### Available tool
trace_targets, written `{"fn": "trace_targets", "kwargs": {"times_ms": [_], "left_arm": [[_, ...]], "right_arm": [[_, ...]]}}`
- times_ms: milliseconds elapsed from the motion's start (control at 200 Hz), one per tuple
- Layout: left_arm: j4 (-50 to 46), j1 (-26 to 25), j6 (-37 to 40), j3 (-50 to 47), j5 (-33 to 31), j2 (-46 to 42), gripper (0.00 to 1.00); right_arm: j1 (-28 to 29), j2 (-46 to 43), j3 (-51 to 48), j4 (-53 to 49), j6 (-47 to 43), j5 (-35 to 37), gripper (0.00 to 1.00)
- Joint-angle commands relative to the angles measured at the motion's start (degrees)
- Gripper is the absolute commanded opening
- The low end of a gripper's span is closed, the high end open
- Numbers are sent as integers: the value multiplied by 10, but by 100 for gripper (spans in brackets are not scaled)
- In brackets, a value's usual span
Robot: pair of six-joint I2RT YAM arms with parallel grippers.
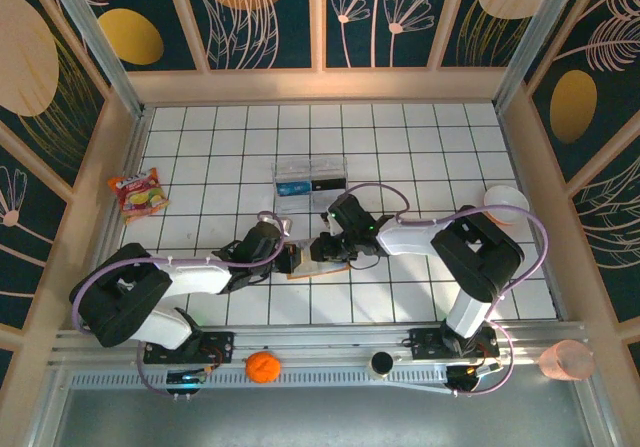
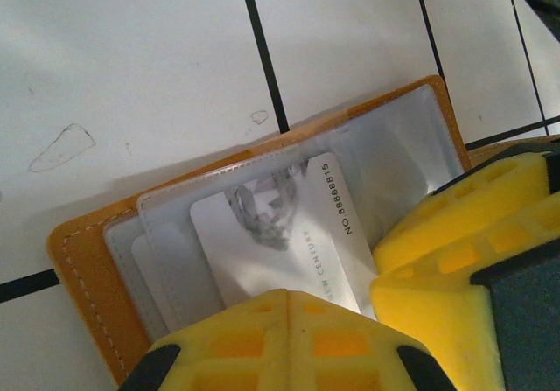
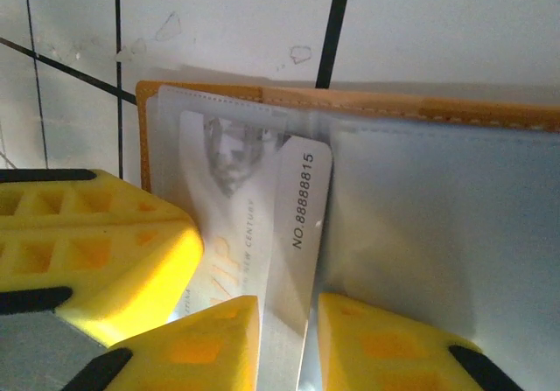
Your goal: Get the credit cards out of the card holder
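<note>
Wallet (image 1: 325, 267) lies open and flat on the tiled table (image 1: 450, 147), its orange rim up and its clear pockets facing the cameras. A silver card (image 2: 289, 233) with a printed number along one edge sticks partway out of a pocket in the wallet's left half. A paler rounded corner shows behind that pocket, toward the wallet's outer rim; I cannot tell whether it is another card.

The right gripper (image 3: 289, 338) comes in over the wallet's right side. Its jaws are narrow and still closing around the free end of the card, which stands between the two yellow fingers (image 3: 210, 343).

The left gripper (image 1: 293, 258) is at the wallet's left side, jaws fully closed with the fingers together. Its tips rest on the left half just beside the card; whether they pinch anything cannot be told.

A clear box (image 1: 310, 177) stands just beyond the wallet, apart from it.
</note>
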Motion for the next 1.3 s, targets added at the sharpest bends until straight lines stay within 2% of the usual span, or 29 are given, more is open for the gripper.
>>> {"fn": "trace_targets", "kwargs": {"times_ms": [0,165,375,741,801,906,1076,1296], "left_arm": [[-31,3,4,-4,16,23,0],[-30,3,6,-2,22,25,0],[-31,3,-1,-3,18,23,0],[-41,5,-14,-4,7,-6,0],[-40,6,-15,-4,8,-13,6],[-40,7,-14,-2,9,-17,6],[-34,7,-13,-1,11,-7,0],[-36,9,2,7,12,-1,0]], "right_arm": [[-10,20,-10,23,11,-16,21],[-14,23,-17,39,15,-30,20],[-16,10,-28,47,20,-21,0],[-15,-82,-49,-17,18,59,0],[-14,-96,-45,-44,10,78,0],[-12,-108,-43,-79,2,100,0],[-3,-118,-23,-133,-22,141,0],[1,-125,7,-183,-53,165,0]]}}
